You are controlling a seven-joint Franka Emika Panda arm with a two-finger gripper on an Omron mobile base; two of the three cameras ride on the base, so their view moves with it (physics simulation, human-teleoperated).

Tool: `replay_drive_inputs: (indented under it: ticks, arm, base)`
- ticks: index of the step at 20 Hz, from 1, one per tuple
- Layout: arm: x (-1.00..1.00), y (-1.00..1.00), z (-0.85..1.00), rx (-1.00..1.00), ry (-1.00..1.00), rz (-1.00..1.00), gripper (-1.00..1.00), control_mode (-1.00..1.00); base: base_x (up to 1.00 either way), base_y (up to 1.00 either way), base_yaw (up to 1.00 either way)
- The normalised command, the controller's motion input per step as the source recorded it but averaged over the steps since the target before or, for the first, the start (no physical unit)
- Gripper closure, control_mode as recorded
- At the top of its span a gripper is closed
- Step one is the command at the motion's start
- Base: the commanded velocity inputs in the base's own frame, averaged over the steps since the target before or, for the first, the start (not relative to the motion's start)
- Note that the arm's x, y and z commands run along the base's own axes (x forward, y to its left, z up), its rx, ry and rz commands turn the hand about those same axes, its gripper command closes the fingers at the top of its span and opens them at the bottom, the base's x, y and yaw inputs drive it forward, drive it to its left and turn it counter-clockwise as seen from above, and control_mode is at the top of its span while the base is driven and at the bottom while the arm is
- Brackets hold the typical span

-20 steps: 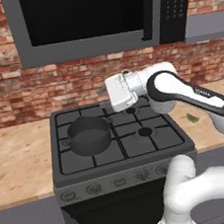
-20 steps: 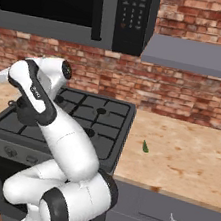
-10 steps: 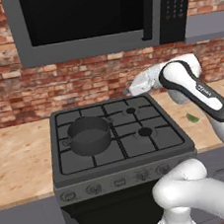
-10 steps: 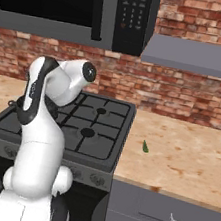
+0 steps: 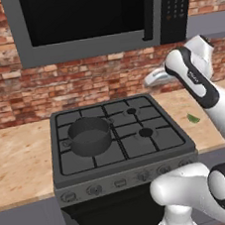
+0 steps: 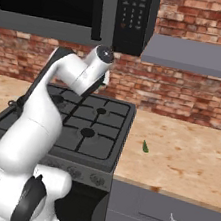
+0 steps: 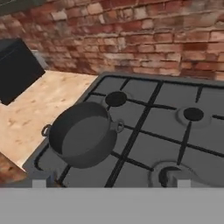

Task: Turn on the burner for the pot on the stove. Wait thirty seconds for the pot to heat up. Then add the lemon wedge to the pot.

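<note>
Reaching up and back over the stove (image 5: 119, 133), the arm is holding its gripper (image 5: 156, 77), jaws spread and empty, near the brick wall. The pot (image 5: 89, 136) is sitting on the front left burner; the lemon wedge (image 6: 146, 146) is lying on the counter (image 6: 185, 162), small and indistinct.
</note>
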Motion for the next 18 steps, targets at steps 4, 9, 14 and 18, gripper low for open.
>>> replay_drive_inputs:
  ticks: [4, 9, 14, 18]
  arm:
    - [0.00, -0.96, -0.57, -0.25, 0.29, -0.22, -1.00, -1.00]
    - [0.00, -0.89, -0.79, -0.28, 0.21, -0.11, -1.00, -1.00]
    - [0.00, -0.72, -0.72, -0.28, 0.13, -0.03, -1.00, -1.00]
    - [0.00, -0.57, -0.57, -0.24, 0.08, -0.01, -1.00, -1.00]
  base:
    - [0.00, 0.00, 0.00]
    - [0.00, 0.00, 0.00]
    - [0.00, 0.00, 0.00]
    - [0.00, 0.00, 0.00]
